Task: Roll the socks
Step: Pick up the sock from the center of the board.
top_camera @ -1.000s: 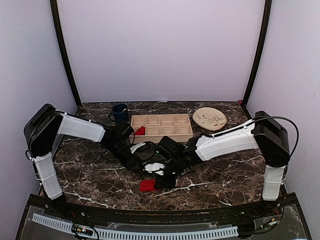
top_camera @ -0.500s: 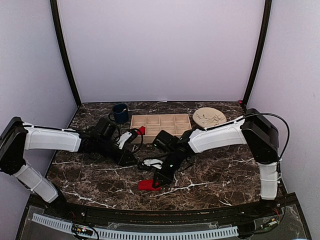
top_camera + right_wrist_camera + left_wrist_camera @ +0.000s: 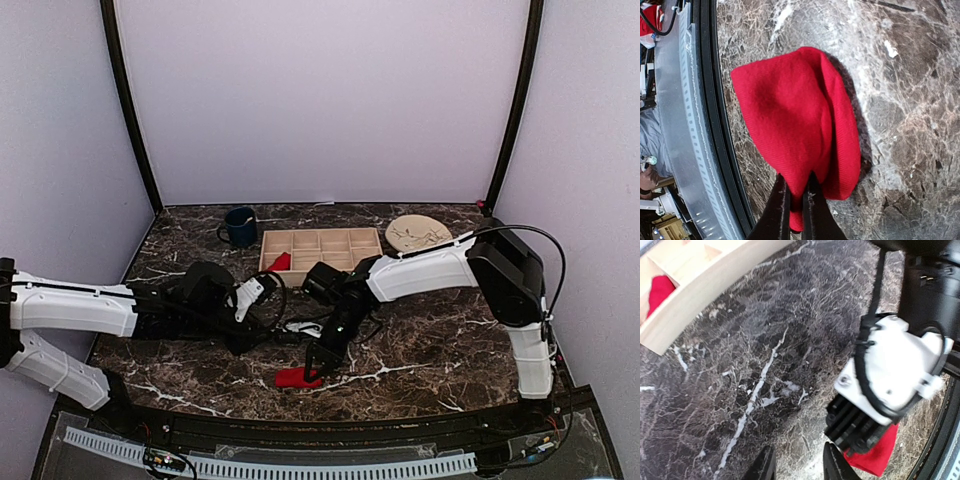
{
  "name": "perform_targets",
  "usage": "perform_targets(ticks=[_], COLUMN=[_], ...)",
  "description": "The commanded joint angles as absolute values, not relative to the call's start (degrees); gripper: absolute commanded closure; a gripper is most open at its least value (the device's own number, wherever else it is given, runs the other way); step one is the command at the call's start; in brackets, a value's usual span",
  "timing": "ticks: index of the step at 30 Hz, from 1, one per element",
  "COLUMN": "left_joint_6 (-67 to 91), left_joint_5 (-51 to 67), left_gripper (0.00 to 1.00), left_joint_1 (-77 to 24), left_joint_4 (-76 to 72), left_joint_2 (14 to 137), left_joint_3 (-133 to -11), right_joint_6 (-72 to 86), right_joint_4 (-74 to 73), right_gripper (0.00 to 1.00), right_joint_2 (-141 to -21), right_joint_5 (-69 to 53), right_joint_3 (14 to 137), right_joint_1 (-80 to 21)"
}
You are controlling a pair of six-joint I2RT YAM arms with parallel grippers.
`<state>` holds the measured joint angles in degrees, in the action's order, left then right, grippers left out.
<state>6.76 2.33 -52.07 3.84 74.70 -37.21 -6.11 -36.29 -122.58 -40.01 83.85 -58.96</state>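
Observation:
One red sock (image 3: 795,125) lies bunched on the dark marble table near its front edge, and my right gripper (image 3: 795,205) is shut on its near fold. From above, the same sock (image 3: 293,377) sits under the right gripper (image 3: 313,363). My left gripper (image 3: 799,467) stands open just left of it, with only bare marble between its fingers (image 3: 837,465). In the left wrist view that sock (image 3: 875,455) peeks out beneath the right gripper's body. A second red sock (image 3: 280,262) sits in the left end compartment of the wooden tray (image 3: 322,252). From above, the left gripper (image 3: 266,337) is raised clear of the table.
A dark blue mug (image 3: 240,226) stands behind the tray's left end, and a round tan plate (image 3: 419,236) lies at the back right. The black front rail (image 3: 715,125) runs close beside the held sock. Both arms crowd the middle of the table.
The left arm has swung up and back to the left, drawing its gripper away from the sock. The right gripper has held the sock in place.

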Motion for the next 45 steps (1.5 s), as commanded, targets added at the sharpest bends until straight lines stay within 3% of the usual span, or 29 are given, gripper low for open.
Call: perform_targets(ticks=[1,8,23,45], left_joint_6=[8.3,5.58,-4.71,-14.16], left_joint_5=[-3.24,1.1,-0.99,-5.73], left_gripper=[0.66,0.66,0.63,0.53], left_joint_1=[-53.62,-57.14,-70.77,-71.58], left_joint_4=[1.11,1.27,12.35,11.98], left_joint_2=[67.84,62.68,74.51,88.72], left_joint_3=[-34.34,-33.5,-41.94,-46.61], right_joint_6=[-4.97,-4.5,-4.65,-5.01], right_joint_4=[-36.45,-36.29,-36.88,-37.59], right_gripper=[1.0,1.0,1.0,1.0], right_joint_2=[-124.38,-124.77,-125.72,-126.16], right_joint_5=[-39.26,-39.38,-40.41,-41.33], right_joint_3=[84.79,84.9,85.52,85.61], right_joint_1=[-58.36,-58.27,-58.18,-58.01])
